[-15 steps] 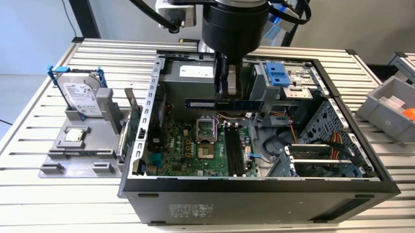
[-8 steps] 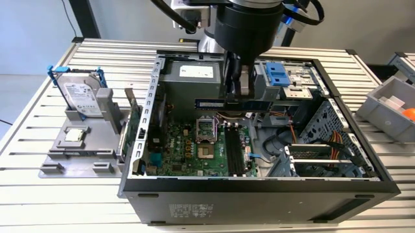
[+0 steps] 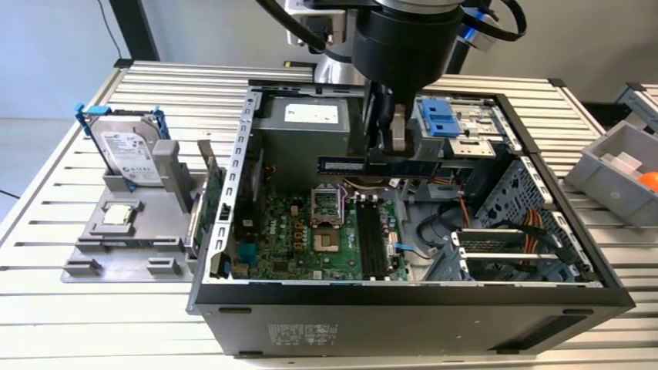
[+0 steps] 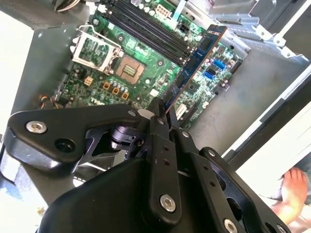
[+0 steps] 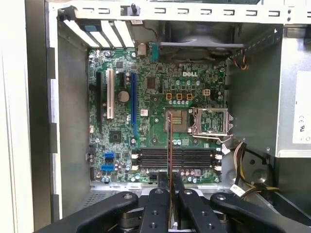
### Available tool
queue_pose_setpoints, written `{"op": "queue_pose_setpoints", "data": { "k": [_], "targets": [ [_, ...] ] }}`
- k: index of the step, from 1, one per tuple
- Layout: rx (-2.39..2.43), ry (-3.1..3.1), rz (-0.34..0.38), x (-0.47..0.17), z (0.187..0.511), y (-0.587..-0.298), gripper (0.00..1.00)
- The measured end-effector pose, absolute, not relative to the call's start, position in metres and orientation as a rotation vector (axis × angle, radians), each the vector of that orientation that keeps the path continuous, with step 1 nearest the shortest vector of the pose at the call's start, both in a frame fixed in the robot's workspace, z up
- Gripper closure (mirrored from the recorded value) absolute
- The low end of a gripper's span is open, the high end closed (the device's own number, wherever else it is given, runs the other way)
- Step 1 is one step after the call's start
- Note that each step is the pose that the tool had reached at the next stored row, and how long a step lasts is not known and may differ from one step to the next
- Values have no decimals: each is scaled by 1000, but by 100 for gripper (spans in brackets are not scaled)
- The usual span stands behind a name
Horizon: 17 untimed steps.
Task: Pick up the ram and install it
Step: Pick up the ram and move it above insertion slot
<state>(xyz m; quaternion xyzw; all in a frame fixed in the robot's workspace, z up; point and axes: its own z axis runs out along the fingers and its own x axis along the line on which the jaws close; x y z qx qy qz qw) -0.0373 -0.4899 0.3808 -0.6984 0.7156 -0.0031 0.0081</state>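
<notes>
Ram (image 3: pixel 340 163) hangs level in the air over the open computer case (image 3: pixel 411 324), pinched in the closed hand (image 3: pixel 396 156). In the exterior view it sits above the far end of the motherboard (image 3: pixel 308 231), clear of the board and crosswise to the black memory slots (image 3: pixel 372 239). Its middle is hidden behind the hand's fingers (image 3: pixel 399 127), so only the two bluish ends show. In the second wrist view the ram (image 4: pixel 199 56) slants away from the hand (image 4: pixel 163 104) with its near end buried between the fingers. In the first wrist view the ram (image 5: pixel 169 145) is edge-on, a thin line rising from the hand (image 5: pixel 170 182) across the memory slots (image 5: pixel 175 158). The arm is cut off at the exterior view's upper edge. A pinkish shape (image 4: pixel 294 187) beyond the case wall is too unclear to name. White stickers sit on the power supply (image 3: pixel 308 116) and on the hard drive (image 3: pixel 129 150), which stands in its blue frame at the exterior view's left on the counter (image 3: pixel 62 308); their print is too small to make out. A grey bin (image 3: pixel 617 166) is cut off at the exterior view's right.
</notes>
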Motion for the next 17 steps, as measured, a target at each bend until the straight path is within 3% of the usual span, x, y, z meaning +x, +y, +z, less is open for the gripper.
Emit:
{"op": "queue_pose_setpoints", "data": {
  "k": [17],
  "targets": [
    [-2179,2240,-10,-26,381,-486,100]
  ]
}}
